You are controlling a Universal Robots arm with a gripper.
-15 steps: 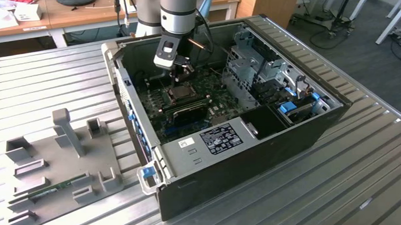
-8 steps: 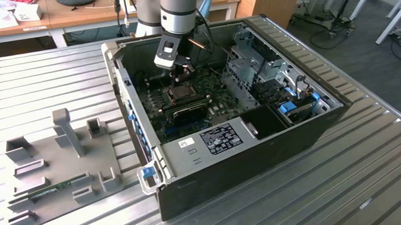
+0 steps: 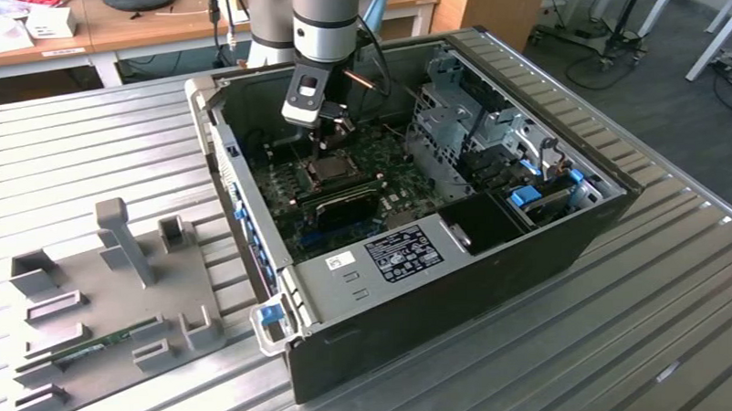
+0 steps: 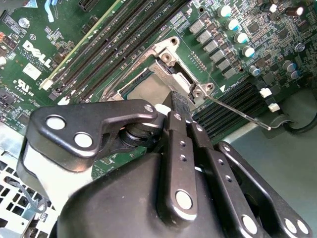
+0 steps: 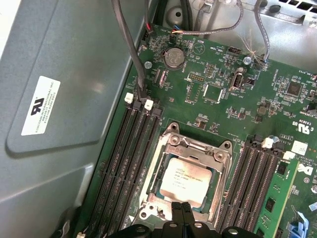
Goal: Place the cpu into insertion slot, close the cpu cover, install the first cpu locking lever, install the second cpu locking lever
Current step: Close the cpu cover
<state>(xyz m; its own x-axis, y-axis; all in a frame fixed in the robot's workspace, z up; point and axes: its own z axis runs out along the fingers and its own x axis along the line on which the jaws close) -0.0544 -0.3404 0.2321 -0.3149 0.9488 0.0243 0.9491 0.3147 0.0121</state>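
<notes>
The cpu (image 5: 185, 178) lies flat in the insertion slot (image 3: 329, 170) on the green motherboard (image 5: 218, 74) inside the open computer case. The silvery cpu cover (image 5: 195, 148) lies down around it, and the chip's grey top shows through the hollow centre. In the second wrist view the cpu (image 4: 148, 89) and cover (image 4: 168, 54) sit just beyond my fingertips. One thin wire locking lever (image 4: 237, 113) sticks out free from a corner of the socket. My gripper (image 5: 181, 212) (image 4: 174, 99) (image 3: 335, 132) hovers at the socket's edge, shut with nothing in it.
Long black memory slots (image 5: 129, 158) flank the socket, with a green memory stick (image 5: 277, 198) beside it. Cables (image 5: 132, 49) hang along the case wall (image 5: 59, 99). A metal drive cage (image 3: 461, 120) fills the case's right side. A grey fixture tray (image 3: 102, 297) lies at the exterior view's left.
</notes>
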